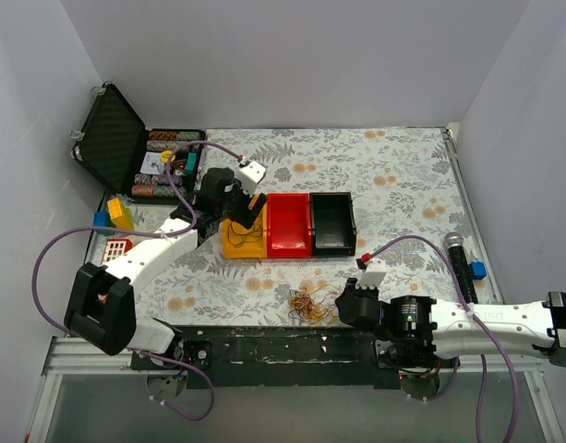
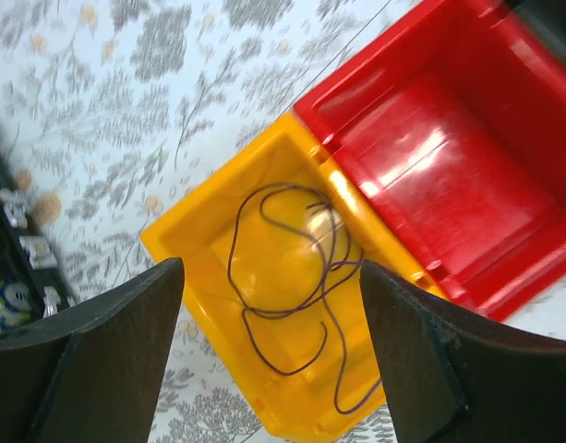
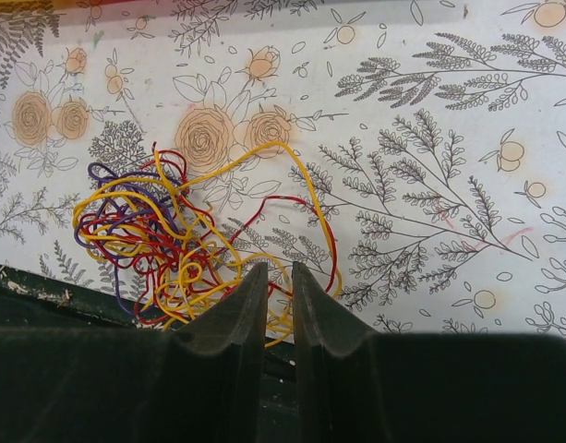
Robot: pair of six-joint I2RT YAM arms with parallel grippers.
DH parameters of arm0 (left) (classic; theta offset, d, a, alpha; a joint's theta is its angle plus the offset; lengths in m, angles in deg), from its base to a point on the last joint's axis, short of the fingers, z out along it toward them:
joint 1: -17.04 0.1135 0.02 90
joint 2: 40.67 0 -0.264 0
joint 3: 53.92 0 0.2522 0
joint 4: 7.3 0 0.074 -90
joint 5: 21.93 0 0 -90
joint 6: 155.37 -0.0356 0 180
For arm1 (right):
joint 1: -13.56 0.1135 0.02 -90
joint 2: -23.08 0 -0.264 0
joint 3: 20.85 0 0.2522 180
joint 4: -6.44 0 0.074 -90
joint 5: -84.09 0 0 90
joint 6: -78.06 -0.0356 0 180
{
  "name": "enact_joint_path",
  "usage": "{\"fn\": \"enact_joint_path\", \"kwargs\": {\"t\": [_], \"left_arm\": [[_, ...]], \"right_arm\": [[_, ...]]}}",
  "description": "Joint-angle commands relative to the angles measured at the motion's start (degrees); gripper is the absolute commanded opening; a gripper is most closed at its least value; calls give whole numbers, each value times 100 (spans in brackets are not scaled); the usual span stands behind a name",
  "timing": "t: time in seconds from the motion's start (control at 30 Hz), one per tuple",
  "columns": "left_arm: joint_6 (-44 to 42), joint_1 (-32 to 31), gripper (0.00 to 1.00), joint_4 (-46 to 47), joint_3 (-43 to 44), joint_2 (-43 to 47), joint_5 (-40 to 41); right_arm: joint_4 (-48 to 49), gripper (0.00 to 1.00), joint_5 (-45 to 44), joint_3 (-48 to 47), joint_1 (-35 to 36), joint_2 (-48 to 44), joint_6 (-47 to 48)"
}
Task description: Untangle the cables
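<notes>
Over on the left side, the left arm reaches forward from its base, elbow bent, with its wrist tipped down over a row of 3 bins. The left gripper [image 1: 248, 214] hangs above the yellow bin [image 1: 234, 245], and its wrist view shows the 2 fingers [image 2: 107, 360] spread wide with nothing between them. 1 dark purple-grey cable [image 2: 231, 263] lies in loose loops on the floor of that yellow bin, clear of the fingers. The red bin [image 1: 289, 226] touches the yellow one, and the black bin [image 1: 331, 221] sits on the red one's far side.

The right arm lies low and stretched out leftward along the near edge of the table [image 1: 403, 185]. The right gripper [image 1: 341, 303] points at the tangle of cables [image 1: 307, 305] and stops just beside it. From its wrist camera the fingers [image 3: 250, 309] are drawn almost together, with only a thin slit left. Their tips sit at the near edge of the tangle, where yellow, red and purple strands knot together. I can't tell whether a strand is pinched. The tangle rests on the flowered cloth close to the table's near edge, well apart from the bins.
</notes>
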Motion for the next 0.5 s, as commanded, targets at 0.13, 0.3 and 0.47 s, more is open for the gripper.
{"fn": "enact_joint_path", "kwargs": {"t": [0.13,0.3,0.47], "left_arm": [[-389,-440,82,-2269,718,1063,-2766],[94,-1891,79,-2026,-687,1758,-2669],[113,-2331,78,-1683,-901,1223,-2776]], "right_arm": [[692,24,63,120,40,88,230],[842,22,169,182,40,291,143],[930,22,266,252,40,344,72]]}}
